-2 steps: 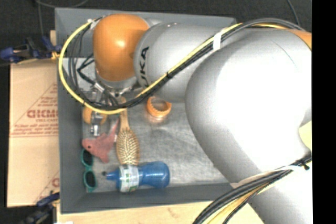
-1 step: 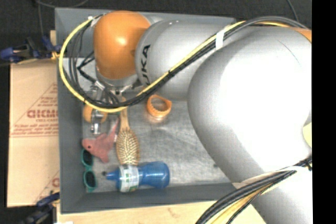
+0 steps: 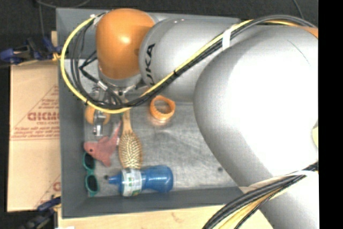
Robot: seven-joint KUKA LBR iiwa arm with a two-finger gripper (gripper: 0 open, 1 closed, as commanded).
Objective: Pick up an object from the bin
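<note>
- Bin (image 3: 69, 115): grey metal, with its things gathered at lower left of the frame.
- Gripper (image 3: 101, 118): hangs low at left of centre under the orange wrist cover. I cannot tell whether it is released or clenched, and nothing shows as held.
- Bottle (image 3: 153, 178): blue, lying on its side at the bottom. Likely the heaviest thing, round and slippery, so apt to roll.
- Brush (image 3: 130, 152): stiff and light. Its thin handle points up toward the gripper and looks the surest place to pinch.
- Pink toy (image 3: 103, 150): just left of the brush. Looks soft, so it would yield under a squeeze.
- Ring (image 3: 162, 108): orange, at centre, apart from the rest. Take it across the rim.
- Glasses (image 3: 90, 175): teal, thin and fragile.
- Yellow thing (image 3: 92, 113): right beside the gripper, partly hidden. Its kind is unclear, though it is probably light.
</note>
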